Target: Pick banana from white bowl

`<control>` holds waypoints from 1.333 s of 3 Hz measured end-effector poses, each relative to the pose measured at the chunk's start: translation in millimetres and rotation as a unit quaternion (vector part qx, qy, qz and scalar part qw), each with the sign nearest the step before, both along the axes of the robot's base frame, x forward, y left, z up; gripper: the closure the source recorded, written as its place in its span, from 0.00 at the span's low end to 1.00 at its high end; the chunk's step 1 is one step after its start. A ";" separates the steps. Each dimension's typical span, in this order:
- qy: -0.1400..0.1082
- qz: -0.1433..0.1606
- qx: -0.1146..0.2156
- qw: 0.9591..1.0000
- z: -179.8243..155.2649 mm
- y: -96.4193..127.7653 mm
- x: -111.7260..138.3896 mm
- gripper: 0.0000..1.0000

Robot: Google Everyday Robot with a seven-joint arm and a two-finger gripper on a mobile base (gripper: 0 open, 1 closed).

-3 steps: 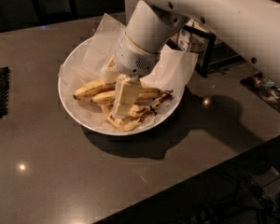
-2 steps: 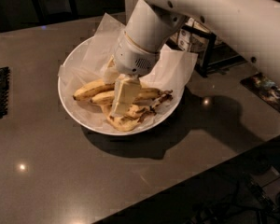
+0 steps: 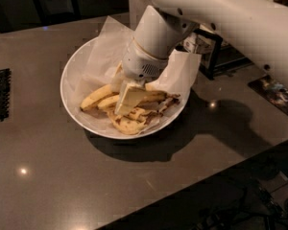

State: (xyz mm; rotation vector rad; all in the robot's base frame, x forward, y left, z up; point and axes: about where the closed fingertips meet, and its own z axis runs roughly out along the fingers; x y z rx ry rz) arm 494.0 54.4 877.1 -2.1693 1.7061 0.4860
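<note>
The white bowl point(image 3: 74, 114) stands on the grey table, lined with crinkled white paper point(image 3: 103, 51). Several bananas lie in its near half. A long yellow banana point(image 3: 156, 97) with brown streaks lies across the bowl, its thin dark stem pointing right. A cleaner yellow banana point(image 3: 95, 97) lies to its left, and short brown-blotched ones point(image 3: 129, 124) lie in front. My gripper point(image 3: 128, 99) reaches down into the bowl from the upper right. It sits low among the bananas and covers the middle of the long one.
My white arm point(image 3: 221, 13) crosses the upper right. A black wire rack point(image 3: 209, 51) stands behind the bowl at right. A black grille mat point(image 3: 0, 96) lies at the left edge. A dark flat item point(image 3: 273, 90) lies at the far right. The table's front edge runs diagonally at the lower right.
</note>
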 end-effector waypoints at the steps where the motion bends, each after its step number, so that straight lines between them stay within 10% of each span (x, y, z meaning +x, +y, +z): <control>1: -0.002 -0.004 -0.001 1.000 1.9 -1.4 -0.5 0.42; 2: 0.000 -0.030 -0.010 1.000 -8.9 -8.8 -4.3 0.25; 4: 0.006 -0.042 -0.015 0.999 -16.1 -12.2 -5.0 0.43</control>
